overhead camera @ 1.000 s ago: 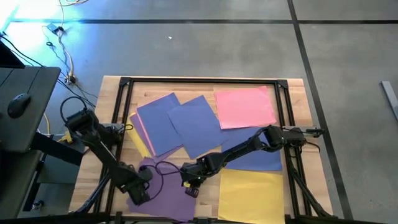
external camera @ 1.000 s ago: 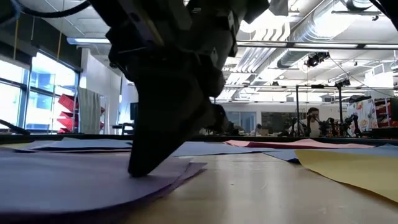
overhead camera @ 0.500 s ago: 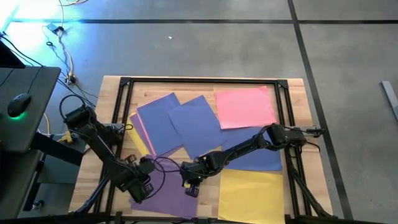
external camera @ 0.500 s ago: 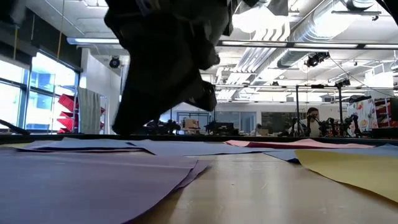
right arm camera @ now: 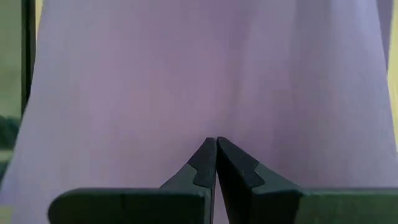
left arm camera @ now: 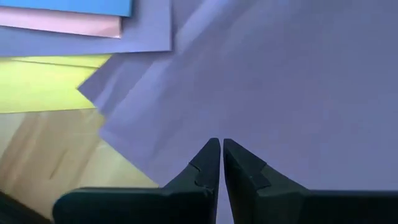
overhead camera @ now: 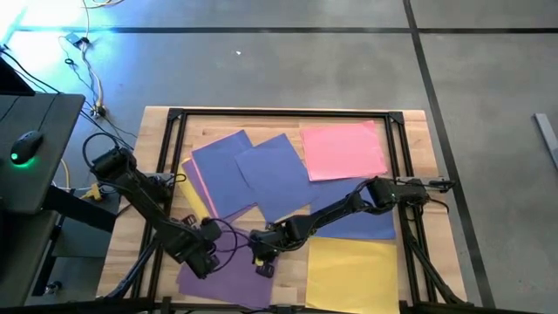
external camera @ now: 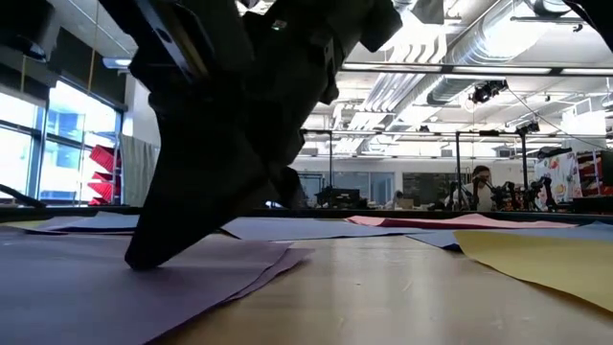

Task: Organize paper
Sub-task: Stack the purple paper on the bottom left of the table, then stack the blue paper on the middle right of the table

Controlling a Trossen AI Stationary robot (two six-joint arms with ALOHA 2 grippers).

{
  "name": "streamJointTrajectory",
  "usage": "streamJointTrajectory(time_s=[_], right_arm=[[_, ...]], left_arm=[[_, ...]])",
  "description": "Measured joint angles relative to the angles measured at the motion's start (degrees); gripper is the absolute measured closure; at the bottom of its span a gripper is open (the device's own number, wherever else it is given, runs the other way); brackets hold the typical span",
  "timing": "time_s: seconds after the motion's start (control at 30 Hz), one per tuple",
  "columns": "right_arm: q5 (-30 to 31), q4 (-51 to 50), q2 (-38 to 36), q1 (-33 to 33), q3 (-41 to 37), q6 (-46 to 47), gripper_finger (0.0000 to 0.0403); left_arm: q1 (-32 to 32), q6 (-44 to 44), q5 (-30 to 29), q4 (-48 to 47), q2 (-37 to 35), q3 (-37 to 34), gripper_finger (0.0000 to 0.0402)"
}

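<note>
Purple paper lies flat at the table's near left, two sheets overlapping. My right gripper is shut, reaching in from the right, with its tips on that purple paper. My left gripper is shut too and points down over the purple paper's left part; its tips hang above the sheet without touching. A yellow sheet lies flat at the near right. Blue sheets and a pink sheet lie farther back. My right gripper presses its shut fingertips down on the purple paper's upper face, inward of the right edge. The fingers slant down from the table's right and far side. The sheet lies flat on the table under them.
Black frame rails run round the wooden table. A blue sheet lies under my right arm. Yellow and pink edges stick out beneath the blue sheets at the left. Bare wood shows between purple and yellow. People work far behind.
My right gripper has lifted off the purple paper and come down on it again, a little farther toward the table's left edge. My left gripper has risen and gone toward the far edge and the right, staying shut. The purple sheet's right edge now lies flatter.
</note>
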Motion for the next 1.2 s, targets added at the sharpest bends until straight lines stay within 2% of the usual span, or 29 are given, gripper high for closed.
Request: streamJointTrajectory(time_s=[0.17, 0.27, 0.43, 0.6, 0.73, 0.87, 0.97, 1.03, 1.2], right_arm=[[-0.8, 3.1, 0.5, -1.4, -0.1, -9.2, 0.0403], [-0.8, 4.1, 0.7, -2.1, -0.1, -11.1, 0.0403], [-0.4, 5.4, 0.1, -2.5, -0.2, -6.0, 0.0403], [3.7, 5.0, -4.3, -1.9, -0.2, -0.6, 0.0403], [4.0, 0.4, -9.7, -2.3, -0.2, 0.8, 0.0403], [10.2, -8.4, -15.1, -3.0, -0.1, -5.9, 0.0397], [11.0, -16.2, -16.4, -4.3, -0.1, -13.9, 0.0373], [8.9, -19.6, -16.2, -5.5, -0.5, -18.9, 0.0345], [1.6, -12.0, -15.9, -9.3, -8.9, -26.8, 0.0262]], left_arm=[[-1.1, -0.9, 0.0, 2.4, 0.0, 0.0, 0.0401], [-1.7, -1.9, -0.4, 4.2, 0.0, 0.0, 0.0401], [-2.1, -2.7, -0.4, 5.7, 0.0, 0.0, 0.0401], [-2.8, -4.3, 0.0, 7.0, 0.0, 0.0, 0.0401], [-4.2, -6.7, -0.4, 8.3, 0.0, 0.1, 0.0401], [-5.5, -10.3, -0.6, 8.7, 0.0, 0.1, 0.0401], [-6.6, -13.1, -0.7, 8.7, -0.2, 0.1, 0.0401], [-7.2, -14.7, -0.6, 8.7, -0.5, 0.1, 0.0402], [-8.8, -18.6, -1.5, 8.7, -1.6, 0.1, 0.0402]])
